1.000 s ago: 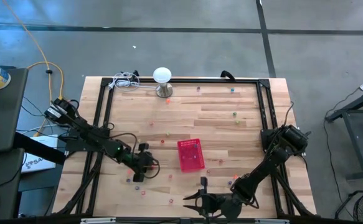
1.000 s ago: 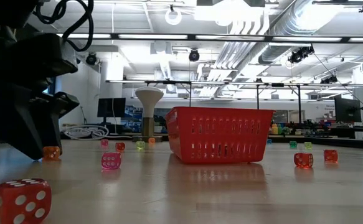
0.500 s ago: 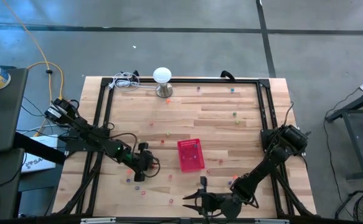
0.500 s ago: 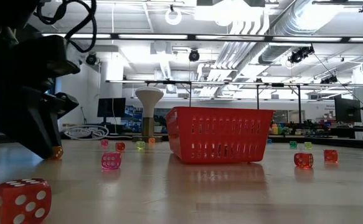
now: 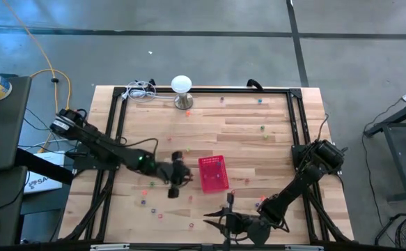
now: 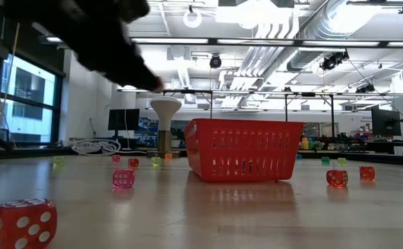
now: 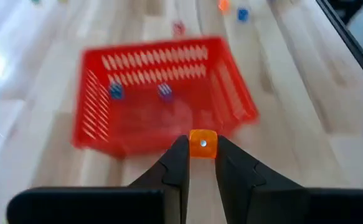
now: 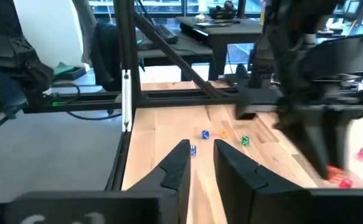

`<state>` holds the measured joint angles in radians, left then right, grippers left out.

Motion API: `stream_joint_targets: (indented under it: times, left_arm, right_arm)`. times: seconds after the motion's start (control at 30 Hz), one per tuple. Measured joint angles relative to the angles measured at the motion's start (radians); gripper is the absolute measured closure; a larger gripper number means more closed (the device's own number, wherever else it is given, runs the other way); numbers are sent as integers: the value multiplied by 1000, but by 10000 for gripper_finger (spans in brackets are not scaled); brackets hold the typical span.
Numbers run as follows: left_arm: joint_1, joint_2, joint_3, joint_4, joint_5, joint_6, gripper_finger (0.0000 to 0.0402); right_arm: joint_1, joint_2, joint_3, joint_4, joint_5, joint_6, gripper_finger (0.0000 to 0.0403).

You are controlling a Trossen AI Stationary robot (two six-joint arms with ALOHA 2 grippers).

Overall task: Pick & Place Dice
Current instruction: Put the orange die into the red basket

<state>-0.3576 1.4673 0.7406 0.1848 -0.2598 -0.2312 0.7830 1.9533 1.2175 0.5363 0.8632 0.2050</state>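
My left gripper [image 5: 182, 176] is shut on a small orange die [image 7: 202, 142], raised off the table just left of the red basket [image 5: 213, 173]. The basket [image 7: 162, 93] stands on the table with two blue dice [image 7: 164, 91] inside. More dice lie scattered on the wood, among them a red one [image 6: 21, 223], a pink one [image 6: 123, 178] and another red one [image 6: 336, 178]. My right gripper [image 5: 220, 219] is open and empty near the table's near edge, in front of the basket; its fingers also show in the right wrist view [image 8: 200, 148]. My left gripper pinches the orange die by two opposite sides [image 7: 202, 142] between its two fingertips [image 7: 180, 149]. The die is lifted clear of the table, one single-pip face toward the wrist camera, just short of the basket's near wall.
A white dome-topped lamp [image 5: 181, 89] and a coil of white cable [image 5: 141, 90] stand at the far edge. A black frame [image 5: 115, 125] runs round the tabletop. Loose dice [image 5: 263, 127] lie at the far right, others [image 8: 205, 134] near the left frame.
My left gripper has risen off the table at the left with the orange die between its fingers and swung toward the table's right, up to the red basket. The die, on the table a second ago, is now lifted clear.
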Motion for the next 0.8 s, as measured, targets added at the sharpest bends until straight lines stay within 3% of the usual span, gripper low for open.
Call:
stream_joint_targets:
  times: [0.37,0.57,0.8]
  left_arm:
    - [170,143,2,285,211,42,351]
    - [194,199,2,312,203,60,345]
    - [183,200,2,348,155,101,304]
  right_arm:
    - [2,0,0,1,-35,9,400]
    - [2,0,0,0,-35,11,400]
    - [2,0,0,-2,-54,11,400]
